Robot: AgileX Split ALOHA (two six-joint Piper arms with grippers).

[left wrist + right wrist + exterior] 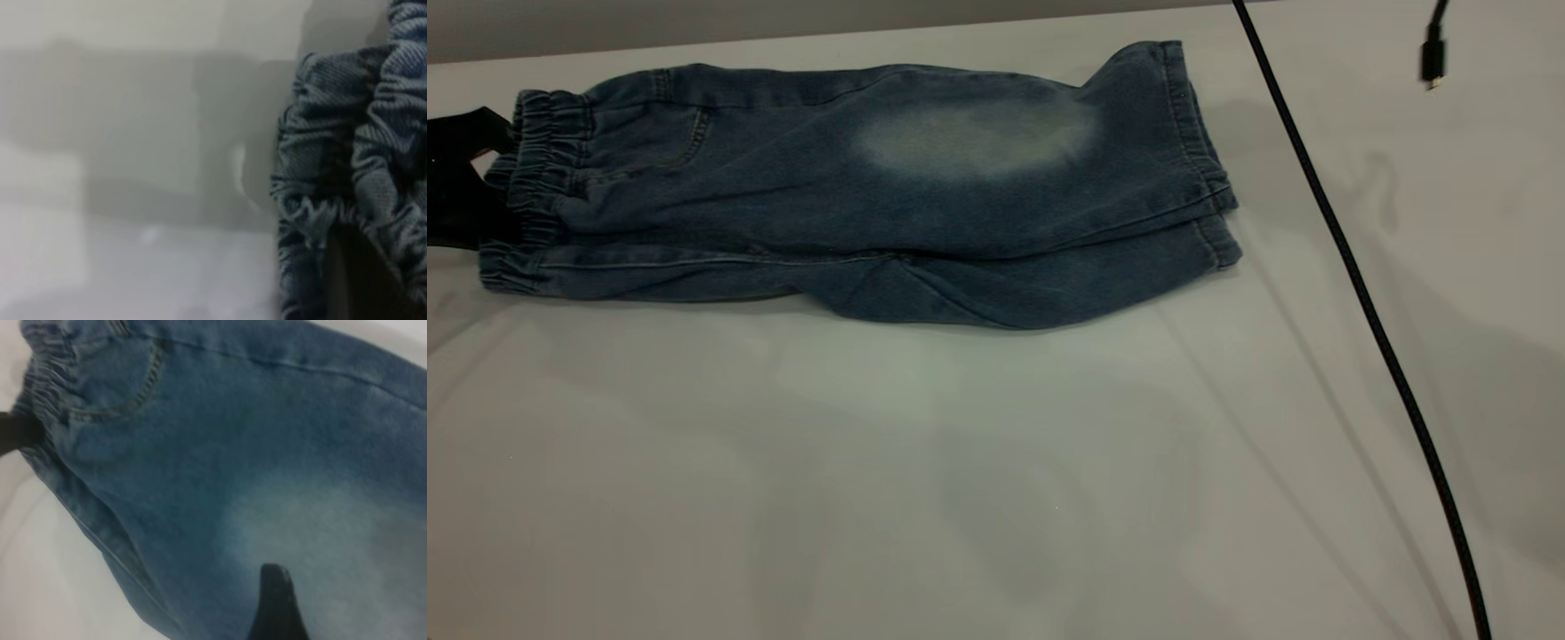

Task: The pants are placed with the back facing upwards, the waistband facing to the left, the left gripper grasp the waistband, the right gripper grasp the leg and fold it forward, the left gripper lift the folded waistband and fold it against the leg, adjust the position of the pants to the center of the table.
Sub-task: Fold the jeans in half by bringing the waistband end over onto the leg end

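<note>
The blue denim pants [871,196] lie folded lengthwise on the white table [960,480], toward its far side. A faded patch and one back pocket face up. The ruffled waistband [543,169] points left and the leg hems [1200,178] point right. My left gripper [471,178] sits at the table's left edge, open at the waistband [347,160], with one dark finger [360,280] buried in the gathers. My right gripper [293,620] hangs open above the faded patch [320,520], touching nothing. Only one of its fingers [275,603] shows. It is out of the exterior view.
A black cable [1360,293] runs across the right side of the table, from the far edge toward the front. A small black plug [1432,60] dangles at the upper right. Bare tabletop stretches in front of the pants.
</note>
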